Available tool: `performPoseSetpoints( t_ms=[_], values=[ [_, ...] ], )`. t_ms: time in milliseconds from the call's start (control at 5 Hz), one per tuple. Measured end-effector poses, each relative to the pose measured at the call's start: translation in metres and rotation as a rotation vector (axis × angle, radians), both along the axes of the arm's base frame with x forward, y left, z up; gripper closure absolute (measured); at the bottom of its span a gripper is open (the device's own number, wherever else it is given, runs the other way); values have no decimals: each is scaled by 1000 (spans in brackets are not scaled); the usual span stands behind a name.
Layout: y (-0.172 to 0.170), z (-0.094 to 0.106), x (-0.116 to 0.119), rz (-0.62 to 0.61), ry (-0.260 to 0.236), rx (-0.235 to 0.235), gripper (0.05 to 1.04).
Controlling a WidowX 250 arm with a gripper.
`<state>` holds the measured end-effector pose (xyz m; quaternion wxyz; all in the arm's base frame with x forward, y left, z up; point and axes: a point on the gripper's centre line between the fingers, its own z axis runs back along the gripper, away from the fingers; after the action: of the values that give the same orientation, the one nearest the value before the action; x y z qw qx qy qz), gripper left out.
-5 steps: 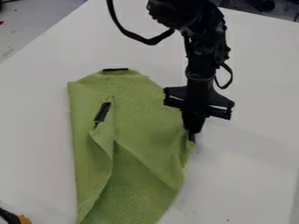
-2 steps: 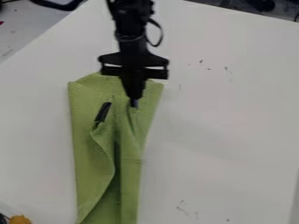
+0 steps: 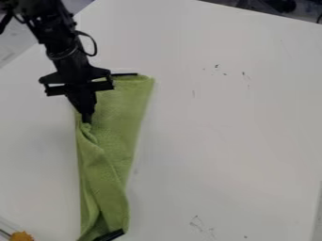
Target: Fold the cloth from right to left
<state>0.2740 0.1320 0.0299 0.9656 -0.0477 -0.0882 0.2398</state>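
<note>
While the gripper (image 3: 87, 119) has its jaws clenched on the left edge of the green cloth (image 3: 116, 129), orange object (image 3: 21, 236) sits near, lower left, black strip (image 3: 124, 74) at far end, second strip (image 3: 110, 235) at near end, cloth's long axis running top to bottom on white worktop (image 3: 226, 136).

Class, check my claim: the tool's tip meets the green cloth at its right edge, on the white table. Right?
Not quite: the camera view shows the tool at the left edge of the green cloth, not the right. It is on the white table.
</note>
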Motion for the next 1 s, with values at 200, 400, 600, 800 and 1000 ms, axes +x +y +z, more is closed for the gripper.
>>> performPoseSetpoints(
  t_ms=[200, 400, 600, 800, 1000],
  values=[
    [16, -11, -10, 39, 15, -19, 1016],
    [15, -20, -12, 37, 31, -35, 989],
    [18, -21, -14, 23, 46, -15, 817],
    [20, -22, -19, 11, 93, 27, 535],
    [26, -15, -27, 24, 126, 76, 232]
  ],
)
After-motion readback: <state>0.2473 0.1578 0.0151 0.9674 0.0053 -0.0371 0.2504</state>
